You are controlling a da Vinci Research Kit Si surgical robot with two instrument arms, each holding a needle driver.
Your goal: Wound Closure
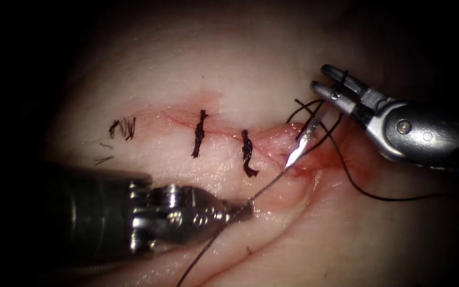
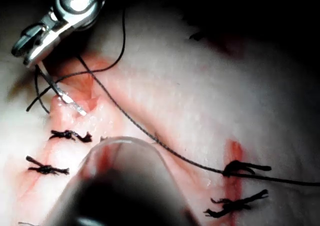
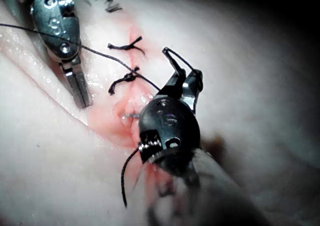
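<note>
The tissue (image 1: pixel 229 69) has a cut running left to right, closed by two dark stitches (image 1: pixel 199 141). At the cut's open right end stands the curved needle (image 1: pixel 299 148) (image 2: pixel 67 99), slanted, with its bright lower end over the near lip. I cannot tell how deep it sits. My right tool (image 1: pixel 320 78) (image 2: pixel 25 48) (image 3: pixel 182 68) hovers just above the needle's upper end, jaws open, with a loop of thread round one jaw. My left tool (image 1: pixel 245 208) (image 3: pixel 80 93) lies below and left of the needle, jaws shut. The thread (image 1: pixel 266 186) (image 2: pixel 165 146) (image 3: pixel 100 53) crosses it without being gripped.
Red fluid (image 1: pixel 336 159) wets the tissue around the cut's right end. More thread (image 1: pixel 378 196) trails off to the right over the tissue, and loose loops lie beside the needle. A fold in the tissue (image 1: pixel 293 212) runs below the cut.
</note>
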